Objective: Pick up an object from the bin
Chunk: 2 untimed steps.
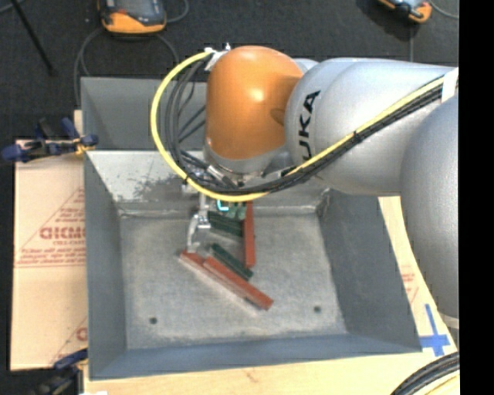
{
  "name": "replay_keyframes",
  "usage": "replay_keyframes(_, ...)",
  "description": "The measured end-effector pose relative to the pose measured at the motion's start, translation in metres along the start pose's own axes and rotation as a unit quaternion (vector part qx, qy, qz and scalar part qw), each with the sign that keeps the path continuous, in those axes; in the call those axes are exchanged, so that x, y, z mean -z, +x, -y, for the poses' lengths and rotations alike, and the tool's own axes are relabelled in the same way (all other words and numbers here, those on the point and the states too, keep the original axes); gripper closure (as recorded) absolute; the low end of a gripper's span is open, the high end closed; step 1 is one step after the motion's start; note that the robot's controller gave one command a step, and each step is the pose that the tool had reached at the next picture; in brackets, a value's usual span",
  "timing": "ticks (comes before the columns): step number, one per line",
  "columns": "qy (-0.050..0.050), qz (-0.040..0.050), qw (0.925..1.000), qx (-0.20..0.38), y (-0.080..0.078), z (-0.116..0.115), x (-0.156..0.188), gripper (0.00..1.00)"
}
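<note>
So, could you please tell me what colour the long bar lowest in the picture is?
The long bar is reddish-brown, clearest in the camera view.

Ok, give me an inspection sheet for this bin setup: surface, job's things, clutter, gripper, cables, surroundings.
Surface: bin floor, grey metal, speckled.
Job's things: one small heap mid-bin, with long red-brown bars and dark green bars lying across each other.
Clutter: nothing seen.
Grippers: gripper low over the heap's back left end; whether it grips anything cannot be told.
Cables: yellow cable and black cables looped beside the wrist's orange cover.
Surroundings: orange-and-black device on the dark floor beyond the bin.
</note>
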<state>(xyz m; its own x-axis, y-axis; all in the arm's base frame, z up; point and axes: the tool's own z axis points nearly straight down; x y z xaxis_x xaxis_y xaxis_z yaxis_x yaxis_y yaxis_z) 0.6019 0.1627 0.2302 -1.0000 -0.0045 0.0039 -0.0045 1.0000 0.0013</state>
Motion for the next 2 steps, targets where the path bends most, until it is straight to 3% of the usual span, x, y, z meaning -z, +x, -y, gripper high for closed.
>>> replay_keyframes(1,-0.001,0.0039,1.0000,-0.001,-0.001,0.001,0.005,0.00)
replay_keyframes(2,0.000,0.0068,0.9998,0.019,0.014,0.026,-0.042,0.00)
